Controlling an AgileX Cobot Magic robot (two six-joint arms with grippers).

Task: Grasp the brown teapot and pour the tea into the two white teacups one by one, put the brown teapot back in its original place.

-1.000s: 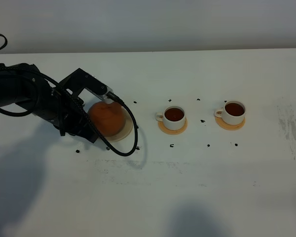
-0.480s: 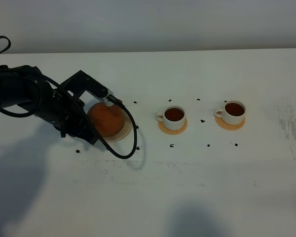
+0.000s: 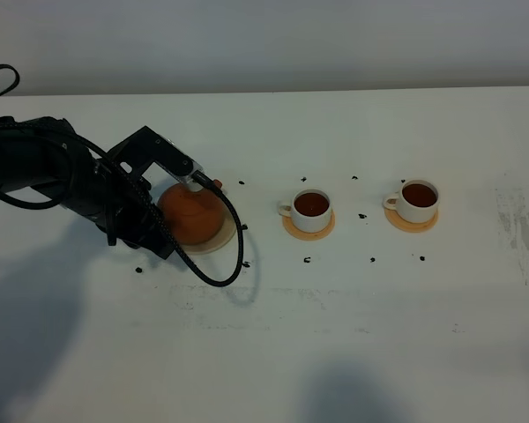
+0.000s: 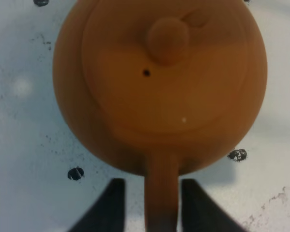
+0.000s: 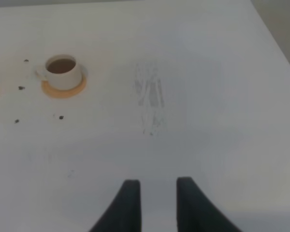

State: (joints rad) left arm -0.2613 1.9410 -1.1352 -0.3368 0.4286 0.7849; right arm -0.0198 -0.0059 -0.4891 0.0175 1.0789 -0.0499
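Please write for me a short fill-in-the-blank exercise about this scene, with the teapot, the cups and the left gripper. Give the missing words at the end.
1. The brown teapot rests on a round beige ____.
2. Each of the two white teacups stands on an orange-tan ____.
3. Both teacups hold dark ____.
4. In the left wrist view, the left gripper has one finger on each side of the teapot's ____.

Missing words: saucer; coaster; tea; spout

One teapot (image 3: 192,214); two teacups (image 3: 311,210) (image 3: 419,200) (each on a coaster (image 3: 308,230) (image 3: 412,224)).
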